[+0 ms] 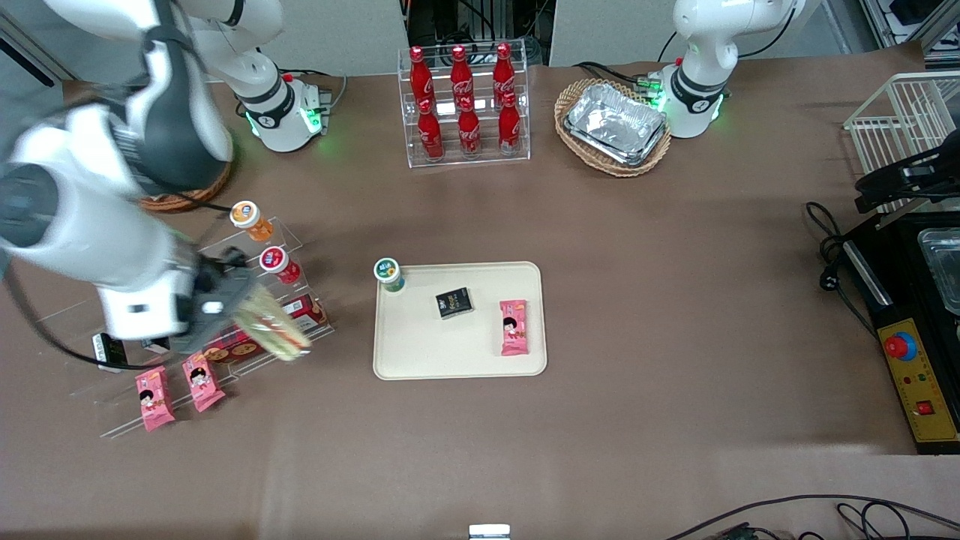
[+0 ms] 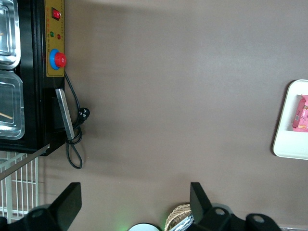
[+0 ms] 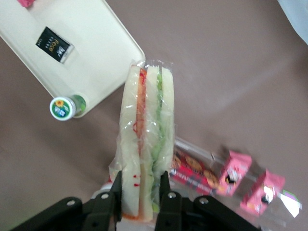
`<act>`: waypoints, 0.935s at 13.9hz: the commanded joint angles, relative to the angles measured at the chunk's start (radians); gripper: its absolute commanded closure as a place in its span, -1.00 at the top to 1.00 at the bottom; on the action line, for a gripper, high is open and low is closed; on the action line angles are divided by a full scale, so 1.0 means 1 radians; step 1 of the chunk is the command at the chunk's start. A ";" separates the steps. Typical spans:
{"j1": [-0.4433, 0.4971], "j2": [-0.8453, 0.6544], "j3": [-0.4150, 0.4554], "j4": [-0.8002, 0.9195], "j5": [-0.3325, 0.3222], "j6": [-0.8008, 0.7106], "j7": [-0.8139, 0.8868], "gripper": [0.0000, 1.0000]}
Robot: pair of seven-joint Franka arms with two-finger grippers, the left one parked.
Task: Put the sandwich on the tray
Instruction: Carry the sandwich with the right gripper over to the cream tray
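My right gripper (image 1: 236,311) (image 3: 140,185) is shut on the sandwich (image 3: 146,132) (image 1: 271,328), a plastic-wrapped wedge with pale bread and red and green filling along its edge. I hold it in the air above the clear snack shelf (image 1: 225,330), toward the working arm's end of the table. The cream-beige tray (image 1: 420,352) (image 3: 91,43) lies flat at the table's middle, apart from the sandwich. On it are a black packet (image 1: 454,302) (image 3: 54,44), a pink snack packet (image 1: 514,326) and a green-capped bottle (image 1: 389,274) (image 3: 64,108) at its corner.
The snack shelf holds red-capped (image 1: 279,264) and orange-capped (image 1: 250,219) bottles, a red biscuit box (image 3: 195,169) and pink packets (image 1: 178,390) (image 3: 250,185). A cola bottle rack (image 1: 465,105) and a wicker basket of foil trays (image 1: 613,126) stand farther from the front camera.
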 commanded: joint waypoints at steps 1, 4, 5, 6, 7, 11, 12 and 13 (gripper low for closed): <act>0.109 0.096 -0.013 0.016 -0.013 0.096 -0.067 -0.37; 0.146 0.179 -0.007 0.016 -0.013 0.202 -0.152 -0.36; 0.146 0.205 0.025 0.016 -0.015 0.235 -0.153 -0.36; 0.148 0.229 0.044 0.014 -0.021 0.269 -0.153 -0.36; 0.153 0.254 0.048 0.014 -0.031 0.294 -0.156 -0.32; 0.212 0.323 0.068 0.011 -0.086 0.355 -0.186 -0.26; 0.225 0.340 0.068 0.011 -0.088 0.371 -0.186 -0.26; 0.238 0.351 0.068 0.005 -0.088 0.389 -0.183 -0.26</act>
